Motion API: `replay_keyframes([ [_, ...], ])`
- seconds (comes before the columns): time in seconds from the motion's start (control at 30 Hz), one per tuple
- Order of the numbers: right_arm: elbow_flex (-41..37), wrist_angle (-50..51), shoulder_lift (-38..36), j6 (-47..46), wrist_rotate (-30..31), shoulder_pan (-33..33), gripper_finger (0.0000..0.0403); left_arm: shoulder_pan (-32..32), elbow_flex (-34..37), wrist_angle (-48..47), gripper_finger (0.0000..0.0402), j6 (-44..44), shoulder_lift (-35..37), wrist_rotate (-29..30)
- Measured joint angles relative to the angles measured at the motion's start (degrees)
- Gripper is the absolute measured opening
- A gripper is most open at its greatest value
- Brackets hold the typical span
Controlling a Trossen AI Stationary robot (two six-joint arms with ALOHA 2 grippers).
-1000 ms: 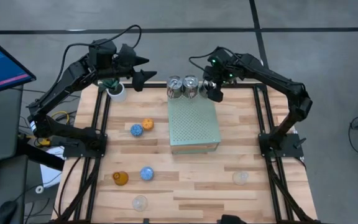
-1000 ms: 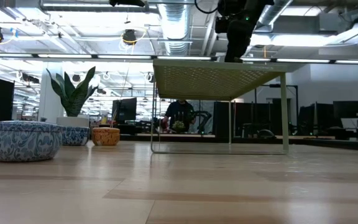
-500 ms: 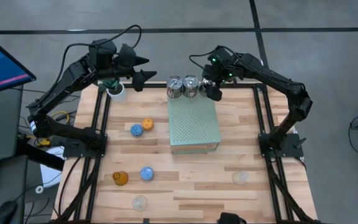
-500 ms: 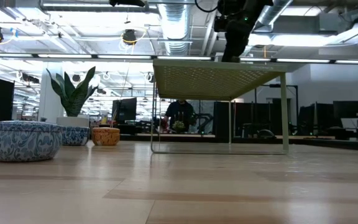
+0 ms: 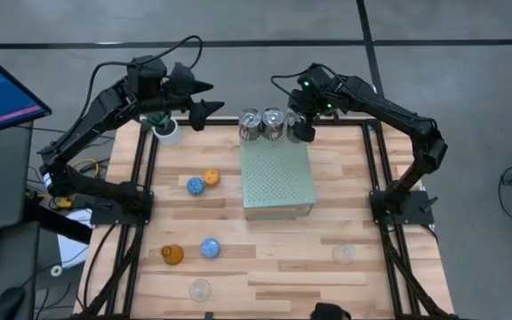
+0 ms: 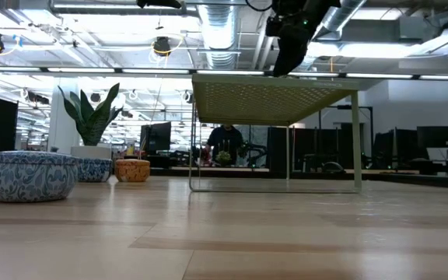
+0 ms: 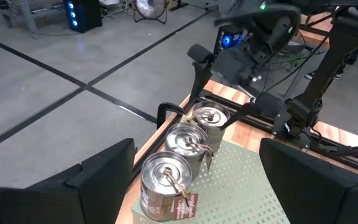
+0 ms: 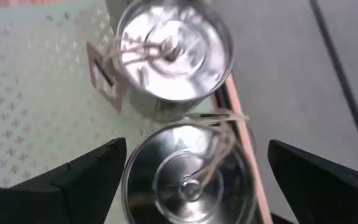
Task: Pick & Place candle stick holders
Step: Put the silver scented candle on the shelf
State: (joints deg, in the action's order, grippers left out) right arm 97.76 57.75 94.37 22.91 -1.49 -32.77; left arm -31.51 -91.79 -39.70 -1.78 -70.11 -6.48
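From above, we see the left gripper (image 5: 204,96) hanging fingers wide and empty at the desk's (image 5: 265,267) far left corner, beside the potted plant (image 5: 165,130). Six candle stick holders remain loose on the wood: a blue one (image 5: 195,186) and an orange one (image 5: 212,177) near the left rail, an amber glass (image 5: 172,254), a second blue (image 5: 210,247) and a clear glass (image 5: 201,289) toward the near edge, another clear glass (image 5: 344,254) far right. We judge the task about a third done: three silver tins (image 7: 185,165) stand upright, long axes vertical, lids up, in a touching row on the far edge of the pale-green perforated stand (image 5: 277,178). The right gripper (image 5: 301,123) hovers over the rightmost tin (image 8: 185,177), fingers wide, gripping nothing.
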Motion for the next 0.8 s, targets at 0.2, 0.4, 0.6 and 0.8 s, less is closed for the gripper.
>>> replay_keyframes([
  [0.2,0.0,-3.2,-4.1,-0.2,0.0,-0.4,0.0381,0.0,0.0,0.1,0.0346,0.0,0.0,0.0],
  [0.4,-0.5,1.7,-11.6,-3.3,0.0,-0.4,0.035,0.0,0.0,0.1,0.0346,0.0,0.0,0.0],
  [0.6,-13.9,0.6,-21.3,-4.7,-0.2,-2.8,0.0202,0.0,0.0,0.1,0.0346,0.0,0.0,0.4],
  [0.8,-27.7,-11.2,-26.3,-6.7,-4.6,-6.6,0.0036,0.0,0.0,0.2,0.0346,0.0,0.0,0.7],
])
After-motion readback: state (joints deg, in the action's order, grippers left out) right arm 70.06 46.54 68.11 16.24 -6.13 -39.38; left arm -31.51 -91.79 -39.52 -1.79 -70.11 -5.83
